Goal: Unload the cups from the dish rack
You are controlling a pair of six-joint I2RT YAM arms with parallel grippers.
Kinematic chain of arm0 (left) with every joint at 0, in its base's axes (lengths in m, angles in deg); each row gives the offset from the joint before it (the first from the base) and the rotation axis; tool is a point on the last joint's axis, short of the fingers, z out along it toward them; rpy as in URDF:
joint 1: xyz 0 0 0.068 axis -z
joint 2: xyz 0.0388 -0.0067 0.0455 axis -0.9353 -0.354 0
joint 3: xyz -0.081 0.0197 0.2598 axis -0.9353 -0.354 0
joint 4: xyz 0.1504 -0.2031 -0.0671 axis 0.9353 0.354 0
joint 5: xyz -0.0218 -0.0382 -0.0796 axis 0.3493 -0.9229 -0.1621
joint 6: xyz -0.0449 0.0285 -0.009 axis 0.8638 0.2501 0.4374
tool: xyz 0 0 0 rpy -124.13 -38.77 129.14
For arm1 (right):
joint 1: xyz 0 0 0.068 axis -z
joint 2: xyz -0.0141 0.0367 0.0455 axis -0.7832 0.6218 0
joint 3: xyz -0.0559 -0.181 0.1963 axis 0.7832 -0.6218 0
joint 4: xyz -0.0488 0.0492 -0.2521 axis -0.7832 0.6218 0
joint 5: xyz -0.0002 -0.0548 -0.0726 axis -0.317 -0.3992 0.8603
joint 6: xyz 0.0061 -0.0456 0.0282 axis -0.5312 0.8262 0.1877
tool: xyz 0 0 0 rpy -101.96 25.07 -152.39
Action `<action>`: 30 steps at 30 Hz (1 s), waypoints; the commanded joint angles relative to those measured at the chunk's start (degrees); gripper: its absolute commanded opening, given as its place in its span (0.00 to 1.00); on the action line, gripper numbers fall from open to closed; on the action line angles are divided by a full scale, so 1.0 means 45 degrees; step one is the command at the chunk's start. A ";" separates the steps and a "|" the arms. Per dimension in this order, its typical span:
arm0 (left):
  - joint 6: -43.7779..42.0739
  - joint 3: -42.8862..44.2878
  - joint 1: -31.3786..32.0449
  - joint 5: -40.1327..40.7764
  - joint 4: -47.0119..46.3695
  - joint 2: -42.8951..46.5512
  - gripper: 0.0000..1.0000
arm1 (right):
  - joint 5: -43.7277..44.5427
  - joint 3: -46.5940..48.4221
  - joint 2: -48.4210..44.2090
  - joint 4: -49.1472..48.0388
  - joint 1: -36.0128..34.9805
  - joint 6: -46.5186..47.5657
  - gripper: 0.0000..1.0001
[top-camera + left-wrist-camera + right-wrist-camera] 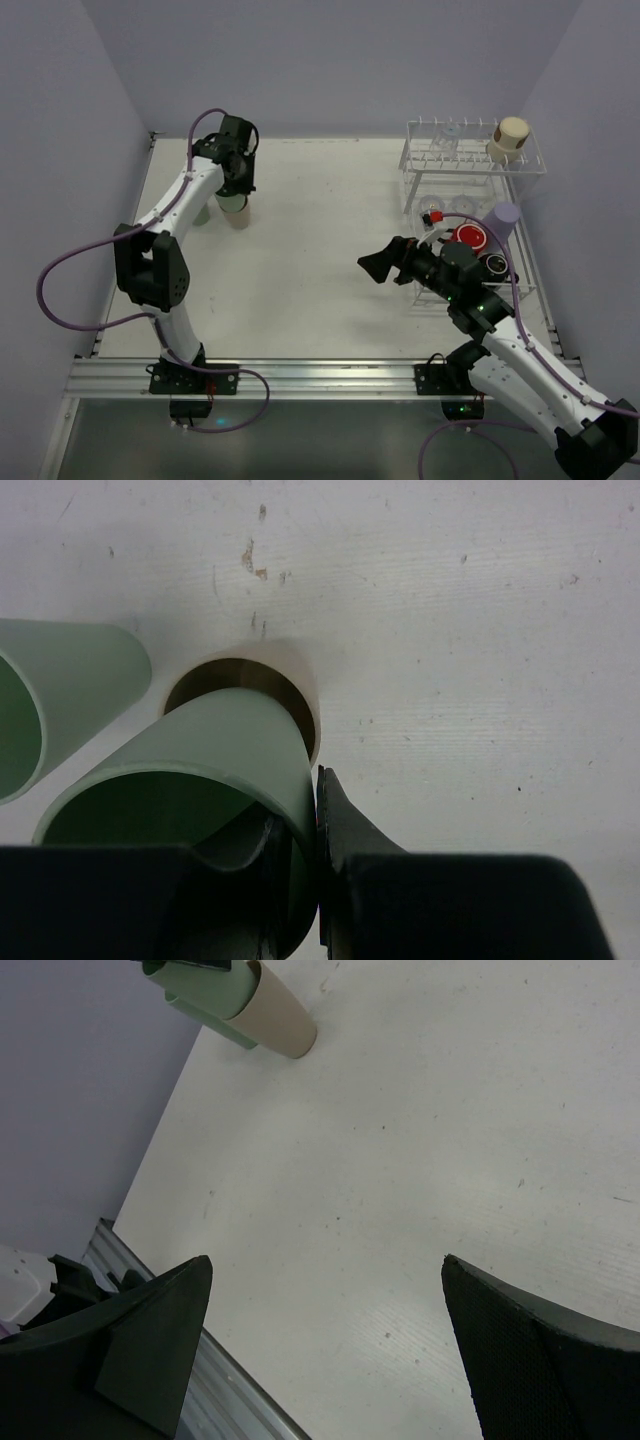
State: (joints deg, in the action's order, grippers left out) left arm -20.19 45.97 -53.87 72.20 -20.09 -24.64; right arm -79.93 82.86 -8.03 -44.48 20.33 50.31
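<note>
A matte, faintly scuffed white table [320, 260] sits between lilac walls. At its right stands the two-tier clear wire dish rack [425, 150], holding a cream tumbler [509, 138], a lavender tumbler [505, 217] and a glossy red mug [468, 236]. Beside it the right gripper [325, 1270] gapes wide and empty. At far left, the left gripper [300, 825] pinches the wall of a smooth pale green tumbler [220, 740], which is nested in a tan tumbler [282, 1022]. A second green tumbler [70, 680] stands alongside.

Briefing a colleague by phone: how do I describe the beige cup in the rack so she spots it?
Find the dish rack at the table's far right corner. On its upper tier, at the right end, stands the beige cup. Unlike the lavender cup and red mug on the lower tier, it is beige and on top.
</note>
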 commanded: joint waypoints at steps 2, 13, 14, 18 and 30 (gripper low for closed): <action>-0.0553 0.0062 -0.0180 -0.0427 -0.0222 -0.0305 0.15 | -0.0094 0.0134 0.0132 -0.0253 -0.0054 0.0199 0.99; -0.0592 0.0003 -0.0199 -0.0154 -0.0456 -0.0287 0.47 | 0.0062 0.0427 0.0308 -0.0038 -0.0054 0.0219 0.99; -0.0573 0.0100 -0.0199 -0.0192 -0.0495 -0.0054 0.50 | 0.0081 0.0466 0.0289 0.0020 -0.0054 0.0199 0.99; -0.0339 0.0316 -0.0199 -0.0582 -0.1078 0.1078 0.72 | 0.0431 0.0836 0.0152 0.0449 -0.0034 0.0238 0.99; 0.0911 -0.7158 0.1866 -0.6403 -0.8008 1.0333 0.86 | 0.6072 0.3162 -0.0551 0.4063 0.1074 0.1490 0.82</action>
State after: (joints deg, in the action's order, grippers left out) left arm -18.33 22.19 -49.59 52.27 -45.77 16.23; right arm -64.52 94.40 -9.63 -31.17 21.86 55.94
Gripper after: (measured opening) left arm 0.850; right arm 0.841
